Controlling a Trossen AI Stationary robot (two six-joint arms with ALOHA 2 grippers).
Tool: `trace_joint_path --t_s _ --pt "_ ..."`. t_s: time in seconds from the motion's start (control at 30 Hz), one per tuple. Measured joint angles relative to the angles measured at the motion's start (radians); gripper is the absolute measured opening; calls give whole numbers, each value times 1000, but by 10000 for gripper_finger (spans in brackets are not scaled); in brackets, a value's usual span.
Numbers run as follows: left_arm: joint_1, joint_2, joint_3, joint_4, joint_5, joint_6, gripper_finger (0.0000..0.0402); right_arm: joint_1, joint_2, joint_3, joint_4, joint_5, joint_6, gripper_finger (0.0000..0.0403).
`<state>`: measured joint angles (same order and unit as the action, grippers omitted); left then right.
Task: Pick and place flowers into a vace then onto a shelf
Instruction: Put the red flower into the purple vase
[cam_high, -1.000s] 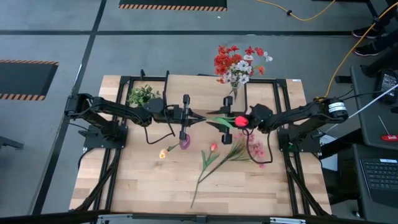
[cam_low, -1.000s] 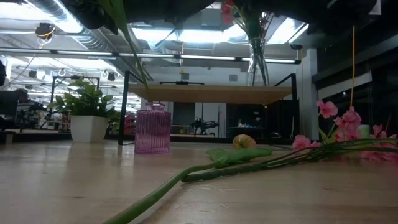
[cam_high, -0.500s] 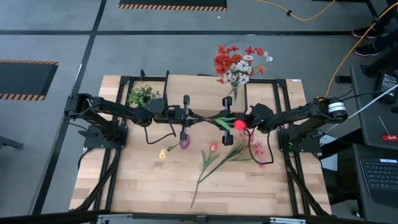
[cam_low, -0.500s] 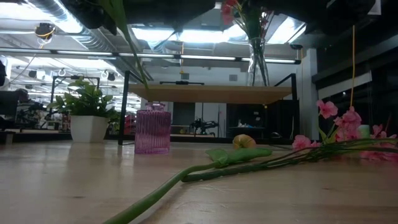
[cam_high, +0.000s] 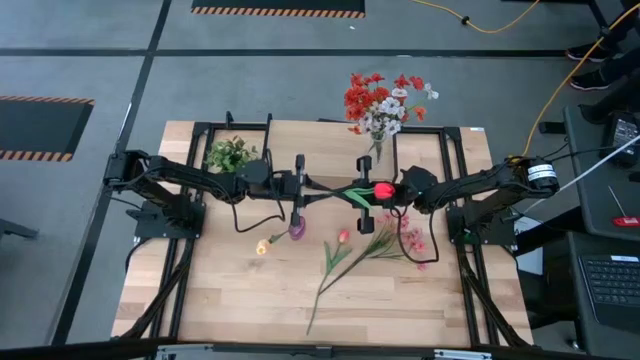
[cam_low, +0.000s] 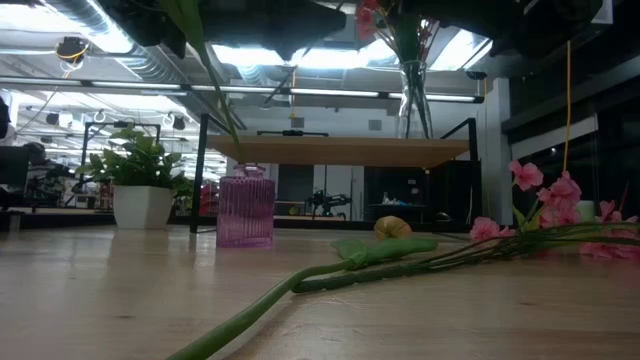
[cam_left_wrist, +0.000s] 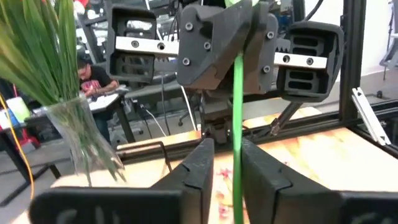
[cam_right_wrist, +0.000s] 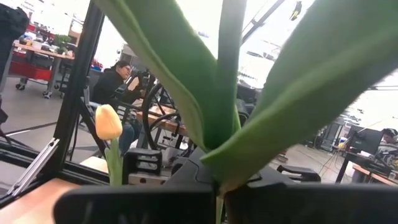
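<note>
— What is different from a moment ago?

— My right gripper (cam_left_wrist: 239, 50) has closed. It now clamps the stem of the red tulip (cam_high: 383, 189). My left gripper (cam_left_wrist: 229, 168) has let go a little: its fingers (cam_left_wrist: 199, 168) stand slightly apart, with the stem between them.

— Where is everything, from the biggest thing?

— In the high view the table (cam_high: 230, 300) fills the middle of the frame. In the low view the shelf (cam_low: 340, 151) stands at the centre, with a glass vase (cam_low: 412, 100) of flowers on top. Both my arms meet at the centre of the high view, and the tulip is up in the air between them. Lower, on the table, lie a pink spray (cam_high: 410, 242) and a pink tulip (cam_high: 343, 237), and a yellow tulip (cam_high: 262, 247) stands in the purple vase (cam_low: 245, 207).
</note>
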<state>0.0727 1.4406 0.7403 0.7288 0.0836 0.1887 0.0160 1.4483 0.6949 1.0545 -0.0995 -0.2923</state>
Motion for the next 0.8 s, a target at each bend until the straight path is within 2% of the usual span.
trace_joint_path --t_s 0.13,0.27,0.37,0.57,0.8 --pt "0 0 0 -25 -1 -78 100 0 -1 27 -89 -1 14 2" --pt "0 0 26 -110 -8 -134 132 0 -1 97 -271 0 22 2" --pt "0 0 62 -183 -13 -142 148 0 -1 136 -336 -1 21 1" --pt "-19 -1 151 -350 -18 -108 159 1 -1 171 -413 -1 21 1" --pt "-40 -1 235 -565 -26 -97 160 1 -1 171 -424 -1 21 0"
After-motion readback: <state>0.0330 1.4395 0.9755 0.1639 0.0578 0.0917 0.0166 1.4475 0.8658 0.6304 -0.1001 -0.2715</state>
